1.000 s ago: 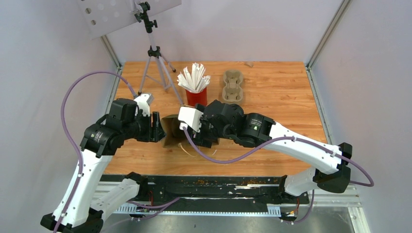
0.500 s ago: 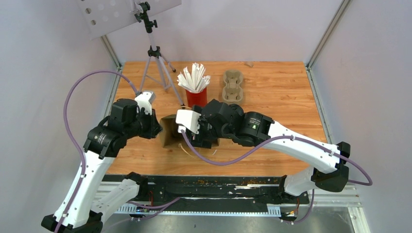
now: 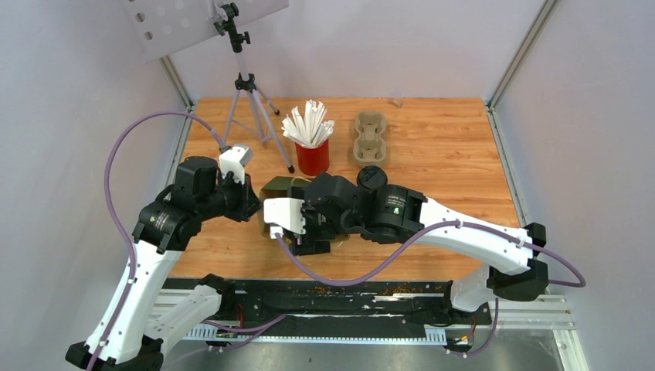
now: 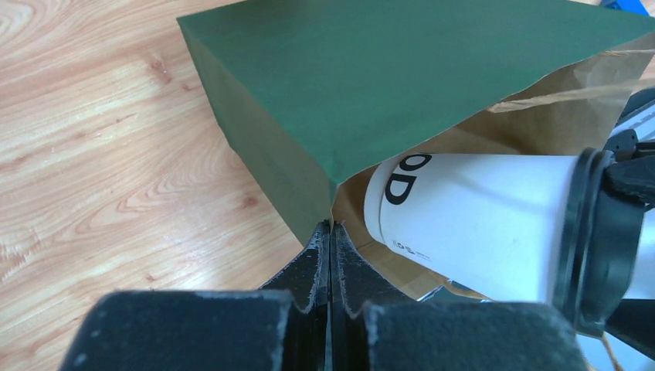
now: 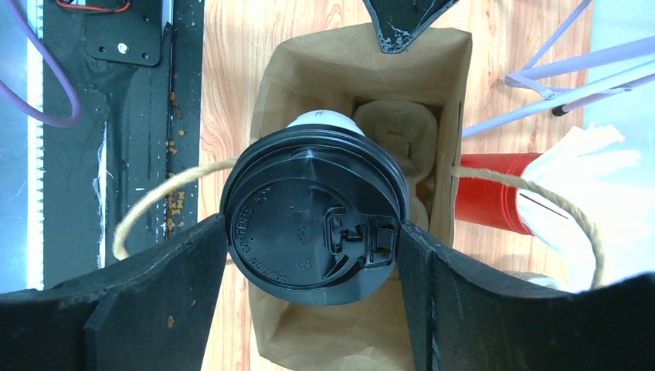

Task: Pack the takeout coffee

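One coffee cup [image 5: 313, 220] clasped in right gripper [image 5: 309, 259]; left gripper [image 4: 330, 241] clenched on bag [image 4: 402, 69] edge.

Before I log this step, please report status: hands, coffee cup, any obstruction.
Left hand shut on bag rim. Right hand holds lidded cup at bag mouth. Pulp tray inside bag; second cup outside bag.

The white paper cup [image 4: 479, 224] carries bold black letters on its side, near its base in the left wrist view, of which only "OD" shows, and its black lid [image 5: 313, 220] has embossed lettering near 7 o'clock, too faint to read.
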### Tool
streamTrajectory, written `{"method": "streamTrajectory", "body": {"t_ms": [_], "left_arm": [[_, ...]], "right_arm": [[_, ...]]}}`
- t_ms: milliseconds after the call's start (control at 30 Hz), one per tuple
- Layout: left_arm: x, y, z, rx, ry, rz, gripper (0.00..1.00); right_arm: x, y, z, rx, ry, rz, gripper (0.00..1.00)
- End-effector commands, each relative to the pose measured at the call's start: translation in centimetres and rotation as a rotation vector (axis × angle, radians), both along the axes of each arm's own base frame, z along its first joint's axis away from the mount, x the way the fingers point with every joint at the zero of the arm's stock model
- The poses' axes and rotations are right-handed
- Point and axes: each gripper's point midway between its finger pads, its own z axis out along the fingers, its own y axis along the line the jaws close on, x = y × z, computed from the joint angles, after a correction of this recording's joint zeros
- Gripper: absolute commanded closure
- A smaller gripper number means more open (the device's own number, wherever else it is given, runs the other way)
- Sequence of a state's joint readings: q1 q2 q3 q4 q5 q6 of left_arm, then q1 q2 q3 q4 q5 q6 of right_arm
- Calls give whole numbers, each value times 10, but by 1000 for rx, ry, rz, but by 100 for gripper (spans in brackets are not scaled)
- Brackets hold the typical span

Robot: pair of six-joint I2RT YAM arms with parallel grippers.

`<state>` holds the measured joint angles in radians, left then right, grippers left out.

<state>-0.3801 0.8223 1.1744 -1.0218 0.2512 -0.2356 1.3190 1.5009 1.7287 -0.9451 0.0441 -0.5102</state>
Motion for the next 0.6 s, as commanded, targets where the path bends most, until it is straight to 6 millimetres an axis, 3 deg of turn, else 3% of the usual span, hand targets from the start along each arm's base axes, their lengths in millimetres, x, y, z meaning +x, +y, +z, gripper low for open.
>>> {"method": "streamTrajectory", "body": {"t_ms": [0, 233, 567], "left_arm": [[3, -2, 9, -5, -69, -38, 100], [1, 5, 5, 20, -115, -25, 100], [4, 0, 0, 4, -149, -54, 100]], "right_arm": [[2, 6, 8, 8, -38, 26, 39], [31, 4, -3, -44, -203, 14, 39], [58, 0, -25, -100, -260, 26, 40]]}}
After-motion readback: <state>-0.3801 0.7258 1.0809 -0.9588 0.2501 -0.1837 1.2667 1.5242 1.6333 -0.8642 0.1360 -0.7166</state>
